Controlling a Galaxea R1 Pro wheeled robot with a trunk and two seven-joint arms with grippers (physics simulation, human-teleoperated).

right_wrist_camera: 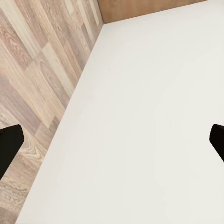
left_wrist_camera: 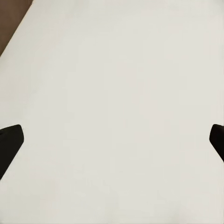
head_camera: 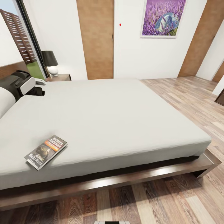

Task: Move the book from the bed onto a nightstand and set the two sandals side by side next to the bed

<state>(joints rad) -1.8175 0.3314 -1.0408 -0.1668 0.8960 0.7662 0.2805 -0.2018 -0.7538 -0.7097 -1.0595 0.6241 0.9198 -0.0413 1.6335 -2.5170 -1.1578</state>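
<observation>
Left wrist view first: we see our left gripper (left_wrist_camera: 112,142) with its two black fingertips (left_wrist_camera: 10,140) set far apart at opposite edges of the picture, holding nothing, with plain off-white surface behind them and a brown strip in one corner. Our right gripper (right_wrist_camera: 112,144) in the right wrist view is likewise spread wide and empty, its dark fingertips (right_wrist_camera: 9,140) framing a white surface that meets the pale wood-plank floor (right_wrist_camera: 32,74) along a slanted edge.

From the head view, our left arm (head_camera: 19,83), black with a white cuff, reaches in at the far left over the mattress. Below it spreads the very large flat bed with off-white mattress and low dark wood frame (head_camera: 102,118). The small thin paperback book with a dark cover, orange band and white lettering (head_camera: 46,152) lies flat on the mattress near its near edge, toward the left, well apart from our arm. At the far left corner, just beside the bed, stands the small dark reddish-brown wooden nightstand (head_camera: 60,77), carrying a lamp with a black shade and a round white base (head_camera: 50,63). On the far white wall hangs a framed purple lavender picture (head_camera: 162,18), with a tan wooden panel (head_camera: 95,39) to its left.
</observation>
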